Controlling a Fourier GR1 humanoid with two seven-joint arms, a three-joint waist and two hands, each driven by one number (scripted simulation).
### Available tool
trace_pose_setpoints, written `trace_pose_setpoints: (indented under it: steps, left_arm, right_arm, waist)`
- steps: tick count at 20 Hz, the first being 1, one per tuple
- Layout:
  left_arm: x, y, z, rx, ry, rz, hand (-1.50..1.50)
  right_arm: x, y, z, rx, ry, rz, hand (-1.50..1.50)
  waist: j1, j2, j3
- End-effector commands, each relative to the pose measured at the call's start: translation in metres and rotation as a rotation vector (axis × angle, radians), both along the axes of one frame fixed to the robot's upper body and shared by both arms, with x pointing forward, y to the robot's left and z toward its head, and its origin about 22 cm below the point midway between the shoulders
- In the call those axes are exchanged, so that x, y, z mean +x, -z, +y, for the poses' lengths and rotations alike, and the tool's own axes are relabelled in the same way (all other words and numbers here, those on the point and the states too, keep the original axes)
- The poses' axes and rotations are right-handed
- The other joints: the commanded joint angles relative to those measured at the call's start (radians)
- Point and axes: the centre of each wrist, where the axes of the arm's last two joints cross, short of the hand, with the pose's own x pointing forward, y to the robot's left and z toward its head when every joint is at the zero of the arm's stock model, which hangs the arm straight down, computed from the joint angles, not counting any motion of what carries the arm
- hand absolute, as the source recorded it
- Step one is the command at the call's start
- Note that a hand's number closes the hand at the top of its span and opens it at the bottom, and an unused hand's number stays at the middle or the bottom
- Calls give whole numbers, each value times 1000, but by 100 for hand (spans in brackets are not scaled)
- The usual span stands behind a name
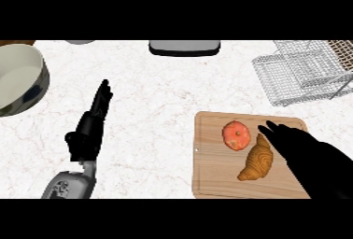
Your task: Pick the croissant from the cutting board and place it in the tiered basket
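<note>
Right hand [303,144] fingers straight, holding nothing, w/ croissant [257,161] just left of it: prob light, flaky, crushable; take round thick middle

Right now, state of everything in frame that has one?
croissant: lying on the cutting board, not lifted
cutting board: flat on the counter
peach-coloured round fruit: on the board, left of the croissant's top end
tiered basket: nothing visible in it
bowl: upright at the far left
right hand: open, over the board beside the croissant
left hand: open, resting, fingers straight
</note>
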Motion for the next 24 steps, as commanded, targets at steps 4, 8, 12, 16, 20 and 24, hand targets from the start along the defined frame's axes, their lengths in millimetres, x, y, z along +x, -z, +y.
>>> trace_pose_setpoints:
  steps: [4,8,12,16,20,24]
  left_arm:
    - [-11,14,7,9,-18,6,0]
    - [10,2,-12,-3,-9,-11,0]
    - [3,-1,15,8,-16,6,0]
    - [-6,-8,-6,8,-16,6,0]
    - [-11,-2,3,-21,11,8,0]
    - [6,6,7,-6,-7,3,0]
  right_arm:
    - [-1,15,12,-132,123,-26,-150]
    - [14,14,2,-141,162,-17,-150]
    - [13,27,-20,-125,170,19,-150]
    - [3,37,-10,-115,173,49,-150]
    - [27,61,-22,-74,142,36,-150]
    - [19,54,-6,-61,137,40,-150]
  waist:
    - [-5,-2,0]
    - [-12,0,0]
    - [-14,-2,1]
    - [-9,-3,1]
    - [-4,-1,1]
    - [-8,0,1]
